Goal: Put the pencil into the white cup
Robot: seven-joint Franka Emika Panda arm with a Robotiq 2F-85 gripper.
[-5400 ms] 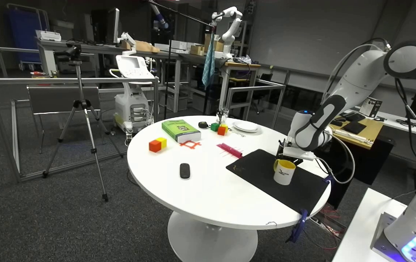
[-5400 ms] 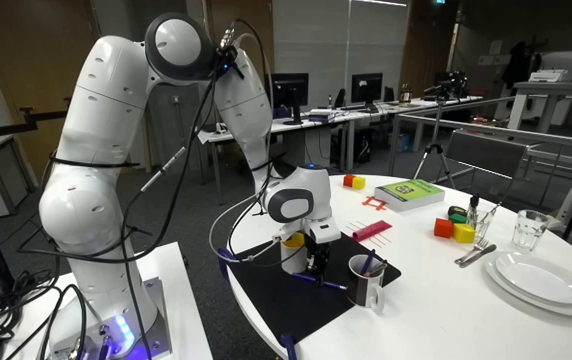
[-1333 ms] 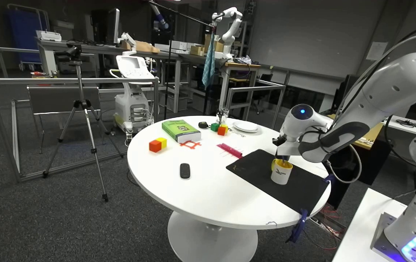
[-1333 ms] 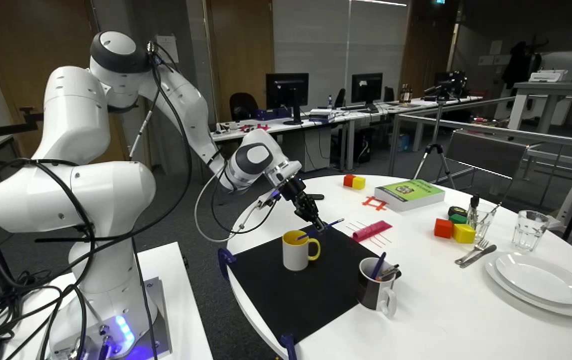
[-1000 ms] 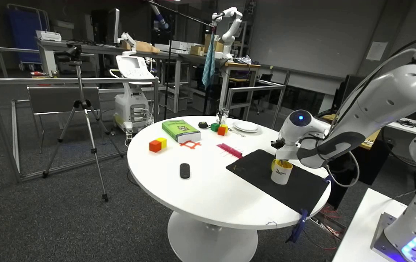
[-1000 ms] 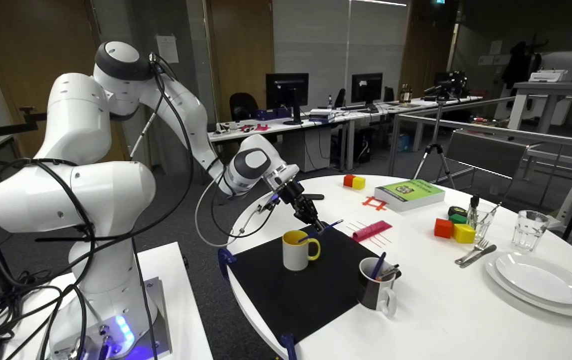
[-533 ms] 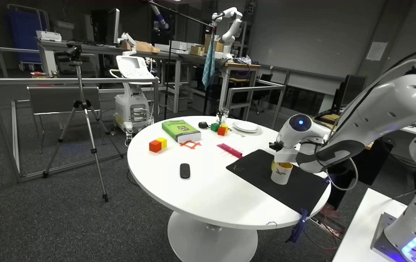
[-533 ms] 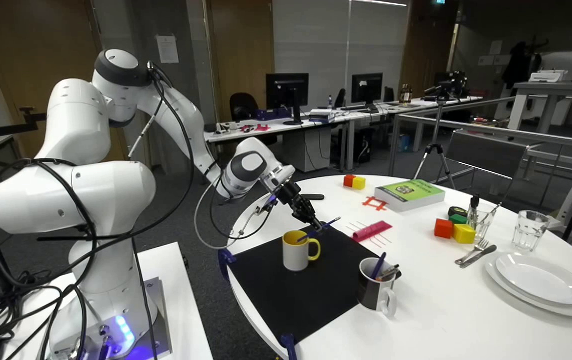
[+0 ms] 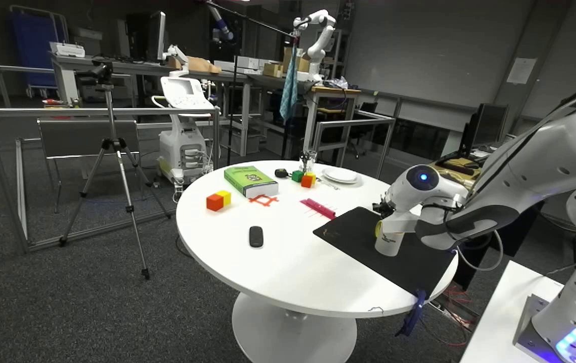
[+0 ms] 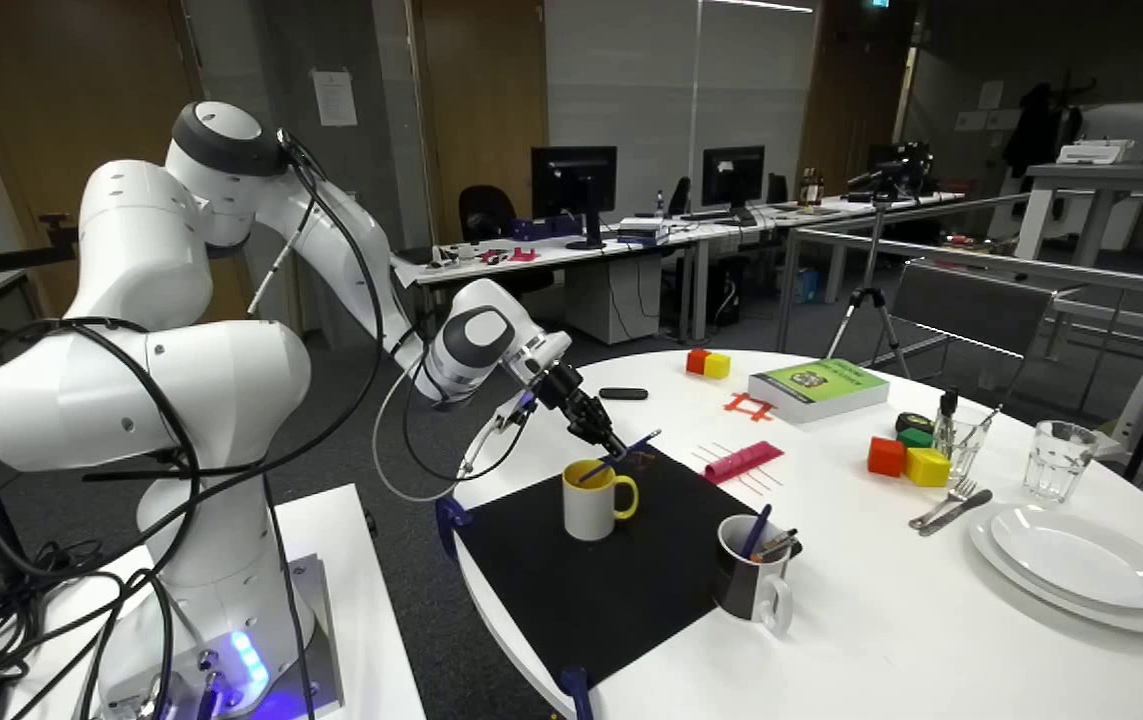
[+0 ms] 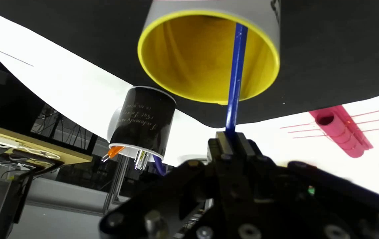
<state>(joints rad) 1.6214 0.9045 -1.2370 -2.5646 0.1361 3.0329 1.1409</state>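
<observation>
The white cup (image 10: 589, 512), pale outside and yellow inside, stands upright on the black mat; it also shows in an exterior view (image 9: 387, 246) and the wrist view (image 11: 196, 63). My gripper (image 11: 232, 141) is shut on the blue pencil (image 11: 237, 73). In an exterior view the gripper (image 10: 619, 452) is tilted, above and beside the cup on its handle side. The pencil (image 10: 646, 438) slants down over the rim, its lower end inside the cup's mouth. The pencil's tip is hidden behind the cup's wall in the wrist view.
A black-and-white mug (image 10: 734, 585) holding pens stands at the mat's edge. The black mat (image 10: 581, 600) lies on the round table (image 10: 861, 640). A pink holder (image 10: 743, 460), a green book (image 10: 816, 385), cubes (image 10: 926, 466), a glass (image 10: 1056, 460) and plates (image 10: 1081, 555) are farther off.
Earlier the pencil lay on the mat under the gripper; now it is held tilted over the cup. In the last second the gripper moved slightly toward the base and down, pencil deeper in the cup.
</observation>
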